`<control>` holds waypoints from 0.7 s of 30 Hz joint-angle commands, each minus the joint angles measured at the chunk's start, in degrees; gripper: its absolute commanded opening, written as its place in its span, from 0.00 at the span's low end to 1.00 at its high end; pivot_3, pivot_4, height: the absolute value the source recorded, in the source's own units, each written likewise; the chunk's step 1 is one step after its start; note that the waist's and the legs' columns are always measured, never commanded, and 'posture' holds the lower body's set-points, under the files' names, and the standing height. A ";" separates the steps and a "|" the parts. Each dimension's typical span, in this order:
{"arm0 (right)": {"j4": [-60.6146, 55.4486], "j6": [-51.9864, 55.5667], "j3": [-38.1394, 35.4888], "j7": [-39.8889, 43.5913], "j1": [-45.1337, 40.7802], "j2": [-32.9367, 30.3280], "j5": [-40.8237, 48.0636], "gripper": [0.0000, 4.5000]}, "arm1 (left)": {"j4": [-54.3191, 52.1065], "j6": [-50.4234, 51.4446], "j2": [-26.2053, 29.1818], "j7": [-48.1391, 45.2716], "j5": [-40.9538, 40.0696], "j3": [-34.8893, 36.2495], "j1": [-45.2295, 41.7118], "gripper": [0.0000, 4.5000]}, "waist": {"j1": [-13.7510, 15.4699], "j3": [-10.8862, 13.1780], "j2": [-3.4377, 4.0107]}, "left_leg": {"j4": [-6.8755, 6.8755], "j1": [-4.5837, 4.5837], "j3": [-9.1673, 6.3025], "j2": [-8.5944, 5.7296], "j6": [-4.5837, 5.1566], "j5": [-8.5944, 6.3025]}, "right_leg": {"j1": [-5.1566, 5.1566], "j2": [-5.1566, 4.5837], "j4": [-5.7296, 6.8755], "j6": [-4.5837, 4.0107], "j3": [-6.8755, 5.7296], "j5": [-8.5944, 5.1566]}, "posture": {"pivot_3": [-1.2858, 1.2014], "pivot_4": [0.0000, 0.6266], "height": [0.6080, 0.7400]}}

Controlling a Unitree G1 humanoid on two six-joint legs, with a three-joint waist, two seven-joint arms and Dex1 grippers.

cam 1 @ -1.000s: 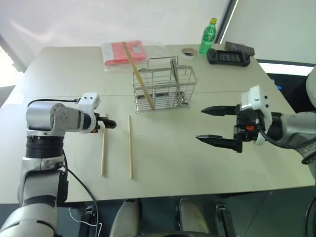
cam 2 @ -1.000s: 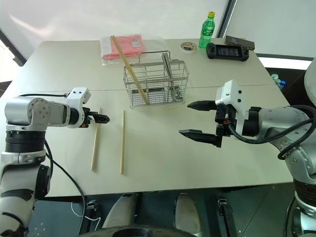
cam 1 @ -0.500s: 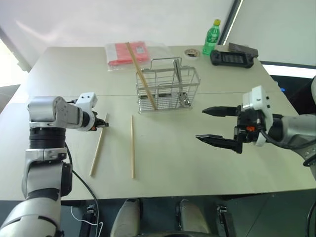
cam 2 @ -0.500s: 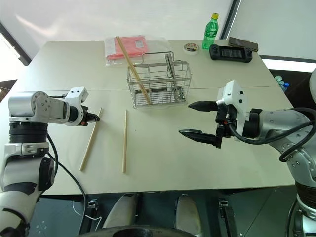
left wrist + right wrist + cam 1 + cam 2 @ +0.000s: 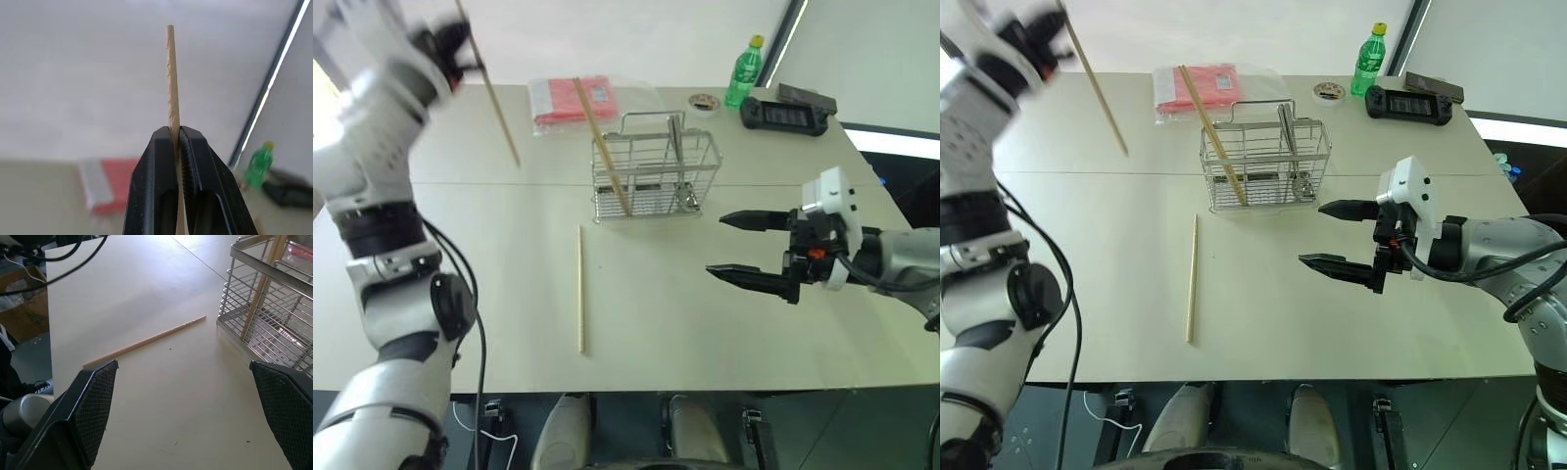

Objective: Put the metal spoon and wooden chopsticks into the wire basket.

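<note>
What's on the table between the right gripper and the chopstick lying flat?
Nothing: bare table between right gripper and flat chopstick, in both eye views.

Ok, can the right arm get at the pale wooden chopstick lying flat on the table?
Probably yes: the right gripper has its jaws open and holds nothing, and bare table lies between it and the chopstick.

I see a pale cream tabletop (image 5: 705, 323). The wire basket (image 5: 656, 176) is shiny silver, a grid of thin bars. The wooden chopsticks (image 5: 579, 289) are plain pale tan. A red packet in clear wrap (image 5: 582, 101) lies by the far edge, beside a green bottle with a yellow cap (image 5: 739, 73) and a black handheld console (image 5: 786, 115). My right tool (image 5: 744, 248) has black fingers on a white housing with an orange spot; my left tool (image 5: 175, 147) is black too.
</note>
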 commanded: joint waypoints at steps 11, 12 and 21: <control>-4.90 0.84 -4.90 -5.12 1.95 -0.05 4.14 1.00 | 11.98 -16.87 -12.37 -6.82 1.86 -8.55 -3.70 0.00 | -0.30 0.00 0.00 | 0.00 0.13 0.00 0.02 0.01 0.03 | 0.06 0.02 0.12 0.06 0.00 -0.01 | 0.52 0.24 0.86; -5.08 1.01 -5.38 -5.64 2.27 -0.05 4.57 1.00 | 12.54 -18.25 -12.93 -7.45 2.75 -9.59 -2.73 0.00 | -0.30 0.00 0.00 | 0.00 0.14 0.00 0.02 0.01 0.03 | 0.06 0.02 0.13 0.06 0.00 -0.01 | 0.52 0.24 0.86; -5.58 1.30 -7.55 -7.96 3.83 -0.65 6.19 1.00 | 10.51 -21.05 -15.87 -10.13 5.42 -15.33 6.77 0.00 | -0.19 0.01 -0.01 | 0.05 0.14 0.00 0.02 0.02 0.03 | 0.09 0.02 0.14 0.06 0.00 0.00 | 0.52 0.24 0.86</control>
